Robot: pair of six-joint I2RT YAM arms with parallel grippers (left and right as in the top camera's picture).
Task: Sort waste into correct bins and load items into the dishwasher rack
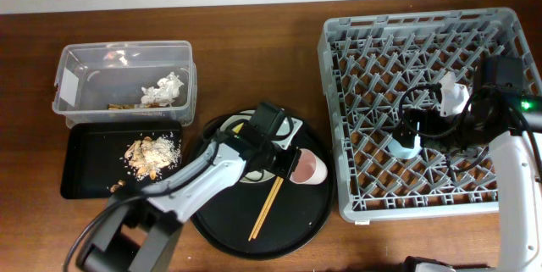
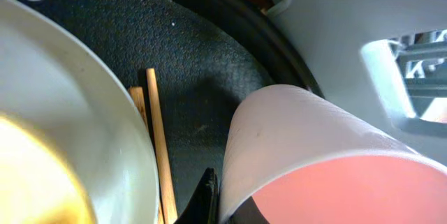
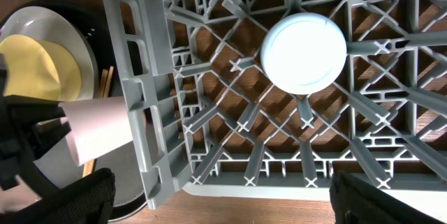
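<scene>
The pink cup (image 1: 311, 168) is held tilted by my left gripper over the round black tray (image 1: 220, 221), next to the pale grey plate (image 1: 293, 133) with the yellow bowl (image 2: 28, 175) on it. My left gripper (image 2: 223, 206) straddles the cup's rim (image 2: 314, 161), one finger against its outer wall. Two wooden chopsticks (image 1: 269, 207) lie beside the plate (image 2: 77, 105). The light blue cup (image 3: 304, 51) stands upside down in the grey dishwasher rack (image 1: 334, 136). My right gripper (image 3: 223, 199) is open and empty above the rack, near that cup (image 1: 408, 145).
The clear tub (image 1: 63, 81) at the back left holds white tissue (image 1: 163, 91) and brown bits. In front of it the shallow black tray (image 1: 89, 162) holds tan food scraps (image 1: 152, 153). The rack's wall (image 3: 140, 112) stands close to the round tray.
</scene>
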